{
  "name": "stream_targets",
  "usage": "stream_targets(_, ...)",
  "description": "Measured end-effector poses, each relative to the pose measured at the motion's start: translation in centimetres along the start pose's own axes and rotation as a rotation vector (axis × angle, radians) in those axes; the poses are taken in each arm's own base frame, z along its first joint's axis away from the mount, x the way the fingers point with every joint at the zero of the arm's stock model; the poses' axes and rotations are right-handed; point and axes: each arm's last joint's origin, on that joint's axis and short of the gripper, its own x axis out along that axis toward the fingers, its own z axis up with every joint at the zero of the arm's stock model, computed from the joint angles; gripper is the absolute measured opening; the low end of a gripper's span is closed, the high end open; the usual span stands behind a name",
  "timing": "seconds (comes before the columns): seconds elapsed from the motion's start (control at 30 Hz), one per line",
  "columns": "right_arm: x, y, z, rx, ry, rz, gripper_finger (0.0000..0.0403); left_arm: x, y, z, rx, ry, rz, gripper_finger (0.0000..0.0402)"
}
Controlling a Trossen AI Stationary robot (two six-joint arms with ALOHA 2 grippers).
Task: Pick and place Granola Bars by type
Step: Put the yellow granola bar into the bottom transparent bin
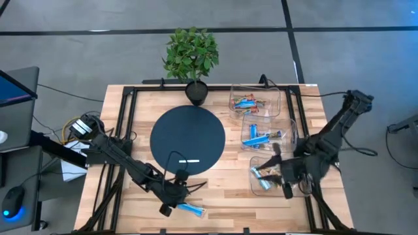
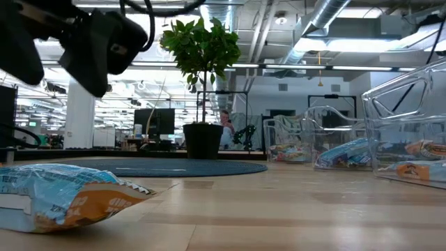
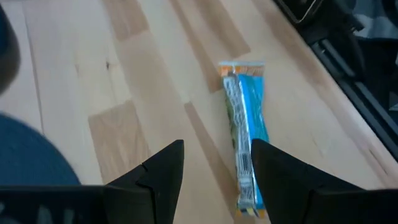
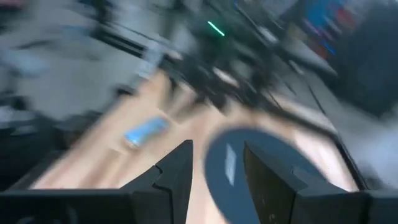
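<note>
One blue granola bar (image 1: 191, 209) with orange ends lies flat on the wood near the table's near edge; it also shows large in the low view (image 2: 63, 199). My left gripper (image 1: 179, 199) hangs open above it. In the left wrist view the bar (image 3: 245, 134) lies lengthwise between the fingers (image 3: 217, 165), close to one of them. My right gripper (image 1: 283, 175) is open and carries nothing, over the nearest of three clear bins (image 1: 271, 186) on the table's right. More bars lie in the bins: blue ones in the middle bin (image 1: 261, 137), mixed colours in the far bin (image 1: 248, 102).
A dark round mat (image 1: 188, 139) sits mid-table with a thin white strip (image 1: 189, 160) on it. A potted plant (image 1: 192, 59) stands at the far edge. Black frame rails (image 1: 127, 124) run along the table's sides. Bare wood lies around the blue bar.
</note>
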Motion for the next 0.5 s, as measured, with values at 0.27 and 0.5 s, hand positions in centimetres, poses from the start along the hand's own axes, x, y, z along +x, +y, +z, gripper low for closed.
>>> stream_targets(0.27, 1.3, -3.3, 0.3, -0.118, -0.061, -0.035, 0.0134, 0.0, -1.3, -0.6, -0.072, 0.029, -0.002, 0.0182)
stream_targets(0.5, 1.9, -5.2, -0.3, -0.073, 0.012, -0.23, 0.0134, 0.3, -2.1, -0.6, -0.097, -0.002, 0.043, 0.0182)
